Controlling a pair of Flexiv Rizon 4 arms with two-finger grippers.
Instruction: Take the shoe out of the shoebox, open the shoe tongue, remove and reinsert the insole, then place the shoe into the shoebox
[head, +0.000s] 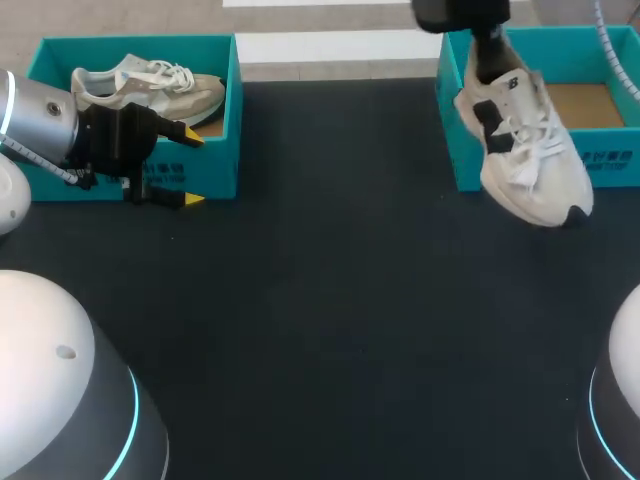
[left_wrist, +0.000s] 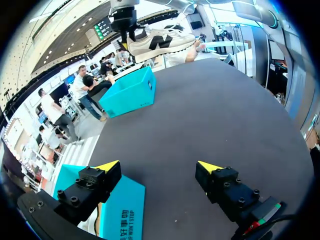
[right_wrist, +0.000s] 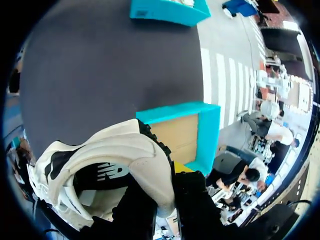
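A white shoe with black patches (head: 520, 140) hangs toe-down over the front wall of the right teal shoebox (head: 600, 165). My right gripper (head: 487, 45) is shut on its heel collar. In the right wrist view the shoe (right_wrist: 100, 165) covers most of the gripper (right_wrist: 165, 185), with the open box (right_wrist: 185, 132) beneath. A second, beige shoe (head: 150, 85) lies in the left teal shoebox (head: 215, 170). My left gripper (head: 188, 168) stands open at that box's front right corner, holding nothing. From the left wrist view the gripper (left_wrist: 157, 167) straddles the box corner (left_wrist: 122, 210), and the lifted shoe (left_wrist: 160, 42) shows far ahead.
The dark table (head: 340, 300) stretches between the two boxes. The far box (right_wrist: 167, 10) shows across the table in the right wrist view. The rounded arm bases (head: 60, 390) fill the near corners.
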